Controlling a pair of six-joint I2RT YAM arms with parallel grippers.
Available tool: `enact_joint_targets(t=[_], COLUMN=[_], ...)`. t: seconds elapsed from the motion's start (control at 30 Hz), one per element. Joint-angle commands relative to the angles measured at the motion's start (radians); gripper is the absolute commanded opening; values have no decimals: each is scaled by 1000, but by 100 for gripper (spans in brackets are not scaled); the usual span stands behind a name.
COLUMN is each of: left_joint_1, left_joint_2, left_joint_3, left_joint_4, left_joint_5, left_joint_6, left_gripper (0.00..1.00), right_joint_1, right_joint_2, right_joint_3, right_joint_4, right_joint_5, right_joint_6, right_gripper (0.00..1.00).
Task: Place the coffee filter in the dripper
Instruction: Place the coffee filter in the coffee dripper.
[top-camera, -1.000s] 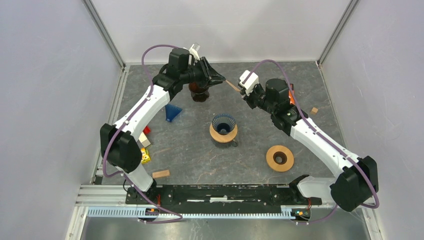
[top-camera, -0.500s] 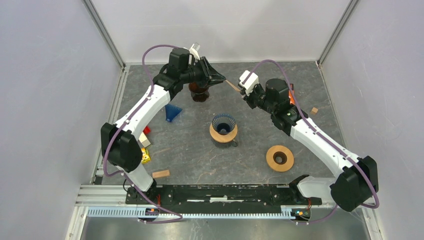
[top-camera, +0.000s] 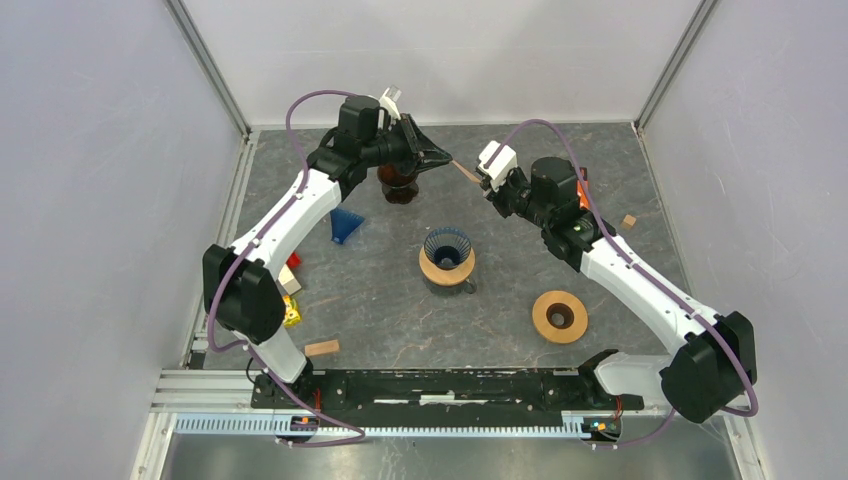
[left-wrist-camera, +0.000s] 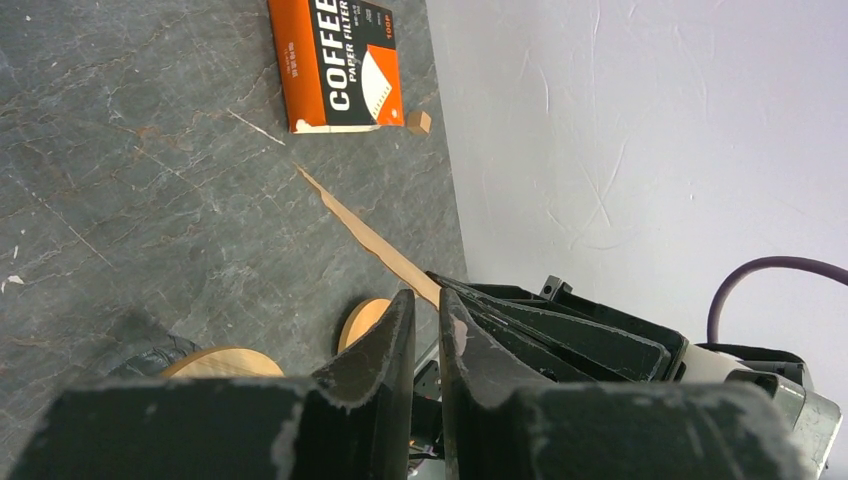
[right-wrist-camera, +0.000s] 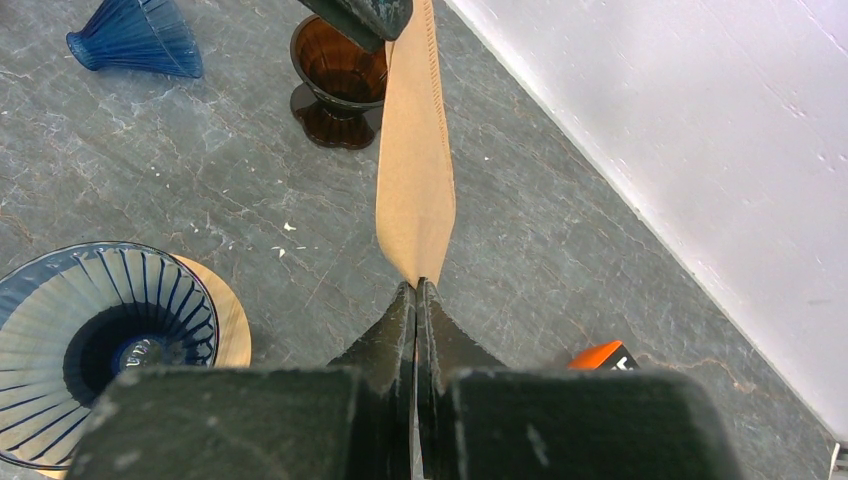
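A brown paper coffee filter (top-camera: 464, 172) (right-wrist-camera: 415, 170) (left-wrist-camera: 370, 240) hangs above the table between my two grippers. The right gripper (top-camera: 480, 180) (right-wrist-camera: 416, 285) is shut on its near corner. At the filter's far end, the left gripper (top-camera: 445, 158) (left-wrist-camera: 427, 300) has its jaws a narrow gap apart, and the filter's tip reaches into that gap. The dripper (top-camera: 447, 248) (right-wrist-camera: 100, 320), blue, ribbed and on a round wooden base, stands in the middle of the table, below and in front of the filter, with nothing inside.
A brown glass dripper (top-camera: 399, 185) (right-wrist-camera: 340, 80) stands under the left gripper. A blue cone (top-camera: 346, 224) lies to its left. A wooden ring (top-camera: 559, 316) sits at the right. The orange filter box (left-wrist-camera: 340, 65) lies behind the right arm. Small blocks (top-camera: 290, 280) are at the left edge.
The left gripper's jaws have narrowed around the filter's tip. Both arms and the filter stay where they were.
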Motion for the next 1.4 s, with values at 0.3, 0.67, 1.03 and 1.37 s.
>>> enact_joint_targets(t=[0.3, 0.67, 1.03, 1.37], left_joint_1=[2, 2, 2, 3], left_joint_2=[8, 20, 9, 3], left_joint_3=[-2, -11, -17, -17], left_joint_4=[41, 45, 51, 55], left_joint_5=[22, 29, 34, 35], left_joint_6=[-30, -40, -40, -27], left_gripper=[25, 23, 17, 2], right_joint_1=[4, 4, 4, 4], right_joint_2=[6, 6, 9, 4], right_joint_3=[0, 2, -7, -11], right_joint_4=[31, 32, 34, 35], right_joint_5=[-4, -4, -3, -14], right_joint_6=[-3, -3, -6, -3], right_gripper=[0, 0, 0, 0])
